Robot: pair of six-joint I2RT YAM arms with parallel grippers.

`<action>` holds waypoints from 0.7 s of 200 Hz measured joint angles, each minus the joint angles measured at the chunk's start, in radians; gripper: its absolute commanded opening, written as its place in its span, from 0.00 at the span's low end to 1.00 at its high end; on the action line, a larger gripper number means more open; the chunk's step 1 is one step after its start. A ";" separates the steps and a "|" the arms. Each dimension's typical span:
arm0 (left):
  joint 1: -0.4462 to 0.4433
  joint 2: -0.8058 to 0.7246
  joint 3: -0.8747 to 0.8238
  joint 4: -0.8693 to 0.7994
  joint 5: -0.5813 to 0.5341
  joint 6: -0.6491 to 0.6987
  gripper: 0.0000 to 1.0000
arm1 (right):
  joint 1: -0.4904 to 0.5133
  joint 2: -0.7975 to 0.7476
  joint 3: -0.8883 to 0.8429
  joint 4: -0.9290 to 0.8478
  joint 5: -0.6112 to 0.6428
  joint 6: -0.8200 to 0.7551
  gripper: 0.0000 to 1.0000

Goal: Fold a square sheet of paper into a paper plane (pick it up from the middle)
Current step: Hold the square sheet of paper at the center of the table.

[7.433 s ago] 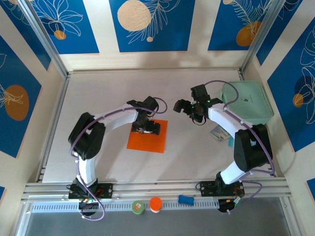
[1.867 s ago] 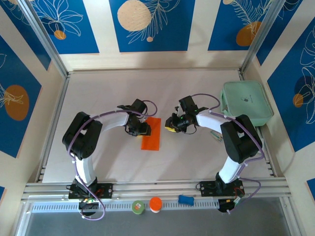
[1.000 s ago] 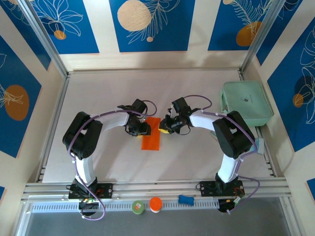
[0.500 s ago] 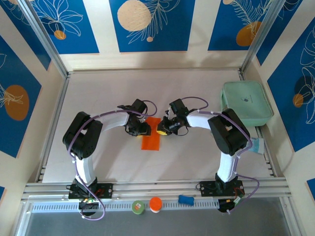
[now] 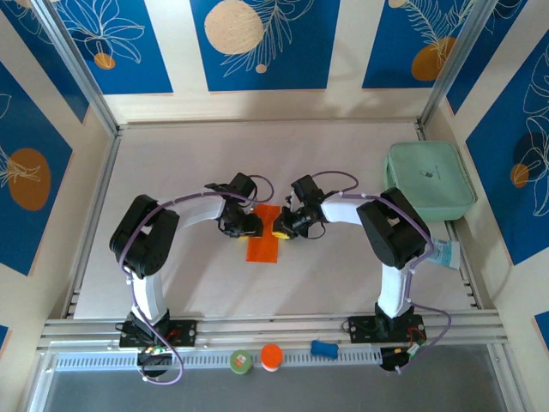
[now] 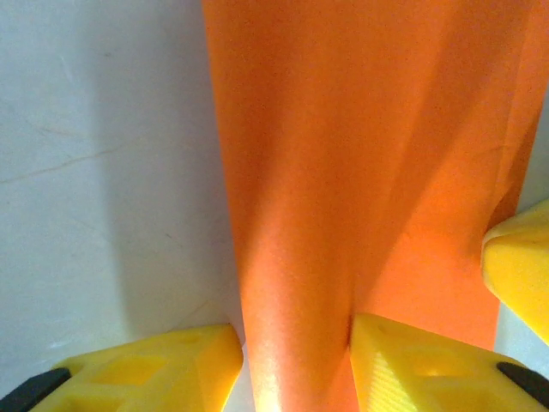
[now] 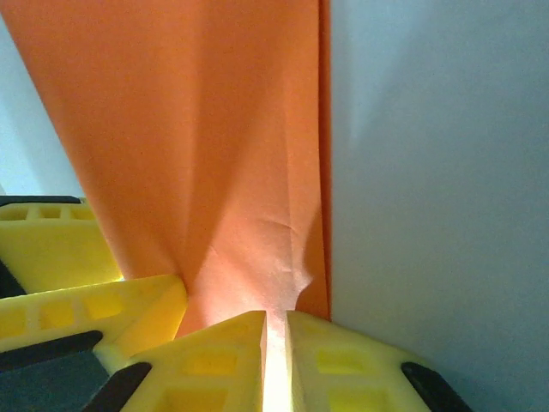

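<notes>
1. The sheet of paper [image 5: 262, 245] is being held near the middle of the table [image 5: 343, 275], doubled over into 1 narrow strip. It is being flanked by the 2 grippers, and no pointed plane shape is being shown yet.
2. The left gripper [image 5: 246, 227] is being set against the strip's left side. In the left wrist view, a rounded hump of the sheet [image 6: 343, 172] is being squeezed between its 2 yellow fingers [image 6: 163, 369]. The jaws are only half closed, and the hump is filling the gap and touching both pads.
3. This loose hold is probably being used so that the bend is anchored without being flattened too soon.
4. The right gripper [image 5: 286, 227] is being set against the opposite side. In the right wrist view, its fingers [image 7: 214, 360] are being pressed almost together on a thin edge of the sheet [image 7: 197, 129], and the paper is being puckered at the pinch.
5. The 2 holds are probably being placed on opposite sides so that the layers are being lined up before a crease is pressed.
6. The task is judged to be at an early fold, with most folds not yet done.
7. A skewed crease or a tear at the puckered spot is being risked if either side is pulled.
8. The green case [image 5: 429, 178] is being left well apart at the right, clear of the work.
</notes>
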 measured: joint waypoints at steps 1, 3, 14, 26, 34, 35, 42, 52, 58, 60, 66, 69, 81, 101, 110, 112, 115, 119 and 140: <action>0.000 0.000 0.000 0.000 0.000 0.000 0.46 | 0.000 0.000 0.000 0.000 0.000 0.000 0.14; 0.000 0.000 0.000 0.000 0.000 0.000 0.46 | 0.000 0.000 0.000 -0.001 0.002 -0.001 0.14; 0.000 0.000 0.001 0.000 0.000 0.000 0.46 | 0.002 0.000 0.000 -0.004 0.008 -0.007 0.14; 0.000 0.000 0.002 -0.002 0.000 0.000 0.46 | 0.002 0.000 0.000 -0.005 0.015 -0.013 0.14; 0.000 0.000 0.005 -0.004 0.000 0.000 0.47 | 0.002 0.000 0.000 -0.006 0.019 -0.016 0.14; 0.000 0.000 0.005 -0.005 0.000 0.000 0.47 | 0.002 0.000 0.000 -0.006 0.019 -0.018 0.14; -0.001 0.000 0.007 -0.008 -0.001 0.000 0.47 | 0.002 0.000 0.000 -0.008 0.022 -0.023 0.14; -0.002 -0.002 0.012 -0.014 -0.004 -0.001 0.50 | 0.002 0.000 0.000 -0.009 0.025 -0.027 0.14; -0.004 -0.003 0.015 -0.018 -0.006 -0.001 0.51 | 0.002 0.000 0.000 -0.010 0.026 -0.031 0.13; -0.004 -0.003 0.016 -0.019 -0.007 -0.003 0.52 | 0.002 0.000 0.000 -0.010 0.026 -0.031 0.13; -0.005 -0.006 0.021 -0.022 -0.013 -0.002 0.53 | 0.002 0.000 0.000 -0.011 0.027 -0.034 0.13; -0.006 -0.006 0.022 -0.023 -0.015 -0.005 0.54 | 0.002 0.000 0.000 -0.011 0.027 -0.037 0.13; -0.014 -0.015 0.026 -0.031 -0.035 -0.006 0.57 | 0.002 0.001 0.000 -0.012 0.029 -0.040 0.13; -0.012 -0.054 0.031 -0.080 -0.089 -0.013 0.60 | 0.002 0.003 0.001 -0.016 0.030 -0.050 0.13; -0.007 -0.076 0.043 -0.109 -0.102 -0.011 0.60 | 0.002 0.005 0.005 -0.022 0.029 -0.054 0.13; -0.006 -0.081 0.046 -0.114 -0.103 -0.012 0.60 | 0.002 0.006 0.007 -0.025 0.030 -0.056 0.13; -0.004 -0.088 0.053 -0.123 -0.106 -0.011 0.60 | 0.002 0.006 0.008 -0.027 0.030 -0.056 0.13; -0.003 -0.098 0.064 -0.134 -0.109 -0.011 0.59 | 0.002 0.007 0.010 -0.031 0.030 -0.059 0.13; -0.002 -0.140 0.112 -0.150 -0.108 -0.014 0.53 | 0.002 0.014 0.024 -0.054 0.032 -0.068 0.13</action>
